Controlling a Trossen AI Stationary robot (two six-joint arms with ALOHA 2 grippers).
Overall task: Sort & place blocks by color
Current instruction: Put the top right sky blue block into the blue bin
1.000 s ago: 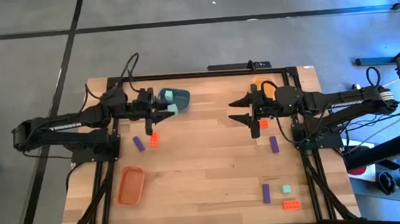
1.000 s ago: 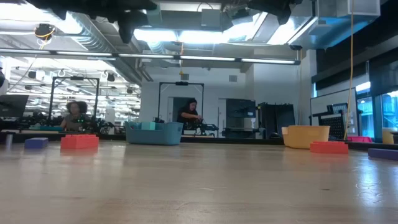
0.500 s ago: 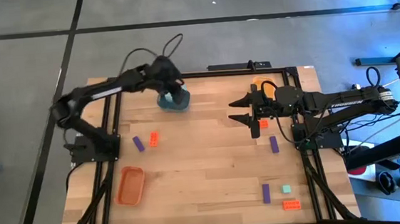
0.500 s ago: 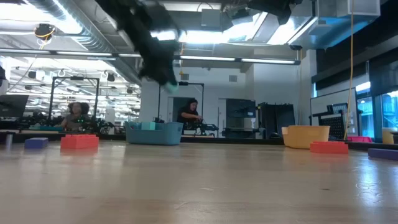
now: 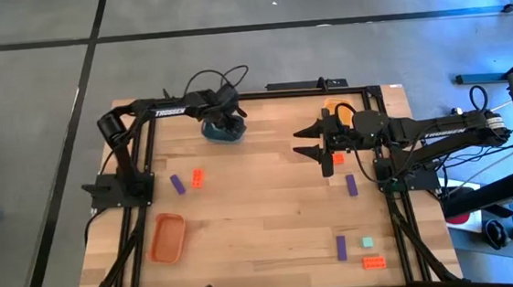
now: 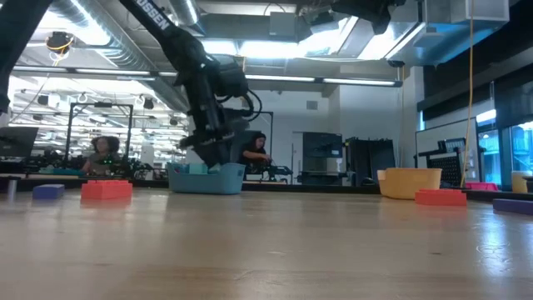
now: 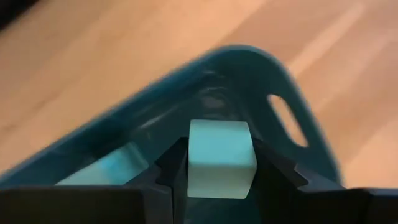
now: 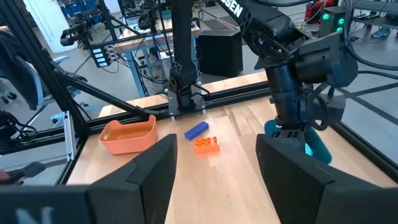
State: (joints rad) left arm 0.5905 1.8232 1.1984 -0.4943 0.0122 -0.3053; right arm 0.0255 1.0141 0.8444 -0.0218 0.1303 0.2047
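My left gripper points steeply down over the blue tray at the table's far left. It is shut on a pale teal block. Another teal block lies inside the tray. My right gripper hangs open and level above the table's far right, with nothing between its fingers. Below it an orange-red block rests on the table. Loose blocks lie flat on the wood: purple and orange-red at the left, and several more along the right side. My left gripper pinches the teal block by two opposite sides between its two fingers. The fingers come from above, slanting down. The block sits square between them above the tray's inside. Whether it touches the tray's floor I cannot tell.
An orange tray lies near the front left. A yellow tray stands at the far right, partly under my right arm. A purple block lies mid right. Purple, teal and orange-red blocks lie front right. People show beyond the table.
My left gripper, carrying the teal block, has swung toward the table's far edge and right, to above the blue tray. It has tipped from nearly level to steeply down and has sunk to the tray's rim.
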